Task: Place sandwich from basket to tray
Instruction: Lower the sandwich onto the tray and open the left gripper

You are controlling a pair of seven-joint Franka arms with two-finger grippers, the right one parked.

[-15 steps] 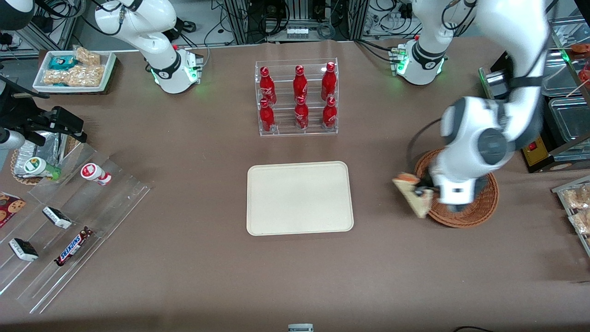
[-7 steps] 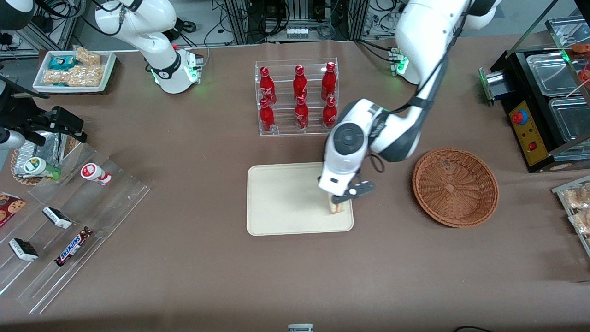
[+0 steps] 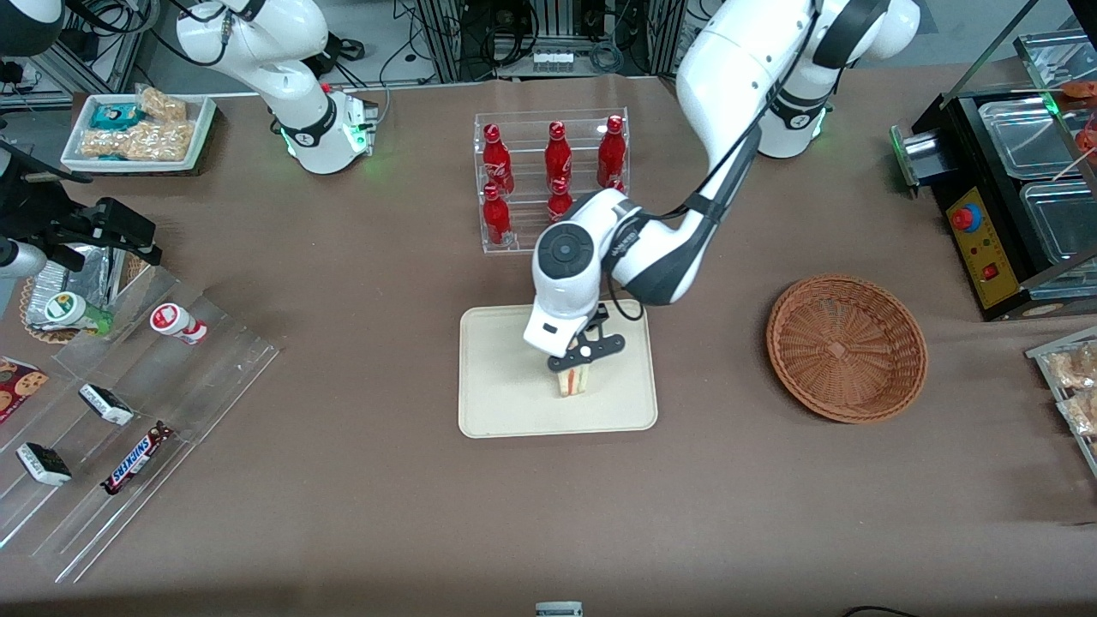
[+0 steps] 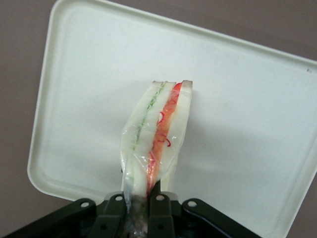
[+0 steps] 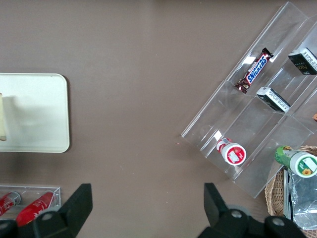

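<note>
Front view: the tool hangs over the cream tray, pinched shut on the wrapped sandwich, which stands on edge above the tray's middle. The wicker basket sits empty on the worktop, toward the working arm's end.

Left wrist view: the tool clamps the sandwich by its narrow end, red and green filling stripes facing up, with the tray beneath.

Right wrist view: only a sliver of the held sandwich shows over the tray.

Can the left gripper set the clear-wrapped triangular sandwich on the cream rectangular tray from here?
Probably yes. The left gripper is shut on the clear-wrapped triangular sandwich directly above the cream rectangular tray, and the tray surface beneath is bare, so nothing blocks the way down. The round brown wicker basket sits well aside.
</note>
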